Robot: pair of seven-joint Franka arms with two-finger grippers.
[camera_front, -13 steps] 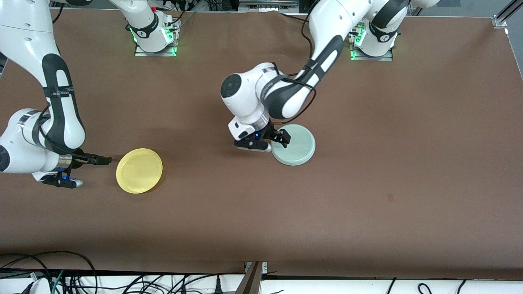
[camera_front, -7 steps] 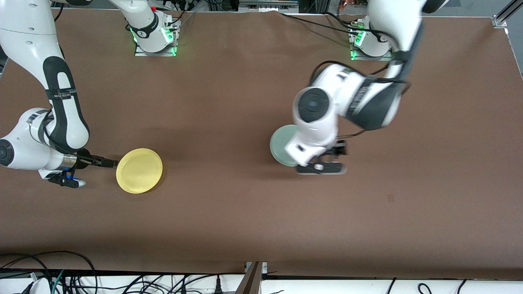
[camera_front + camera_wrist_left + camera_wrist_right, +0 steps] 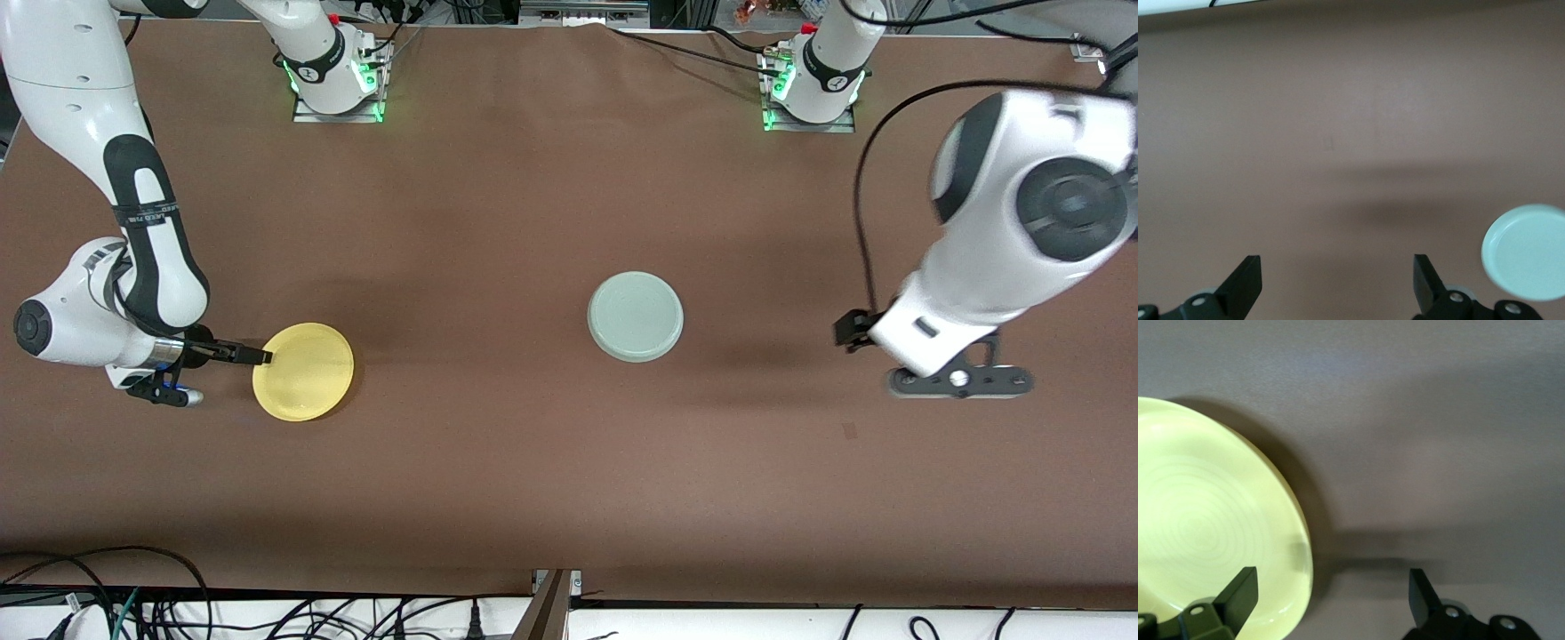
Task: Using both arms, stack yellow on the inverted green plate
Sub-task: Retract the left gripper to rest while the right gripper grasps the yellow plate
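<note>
Right end effector (image 3: 233, 366) spread, straddling the yellow plate (image 3: 304, 371) rim at the right arm's end of the worktop (image 3: 498, 462). Left end effector (image 3: 1337, 283) spread, empty, well clear of the green plate (image 3: 636, 316) mid-worktop. Risk: a shallow rim pinch could slip or push yellow away.

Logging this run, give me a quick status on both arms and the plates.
Right gripper open at yellow plate rim. Left gripper open, over bare table, empty. Green plate inverted mid-table. Nothing between plates.
</note>
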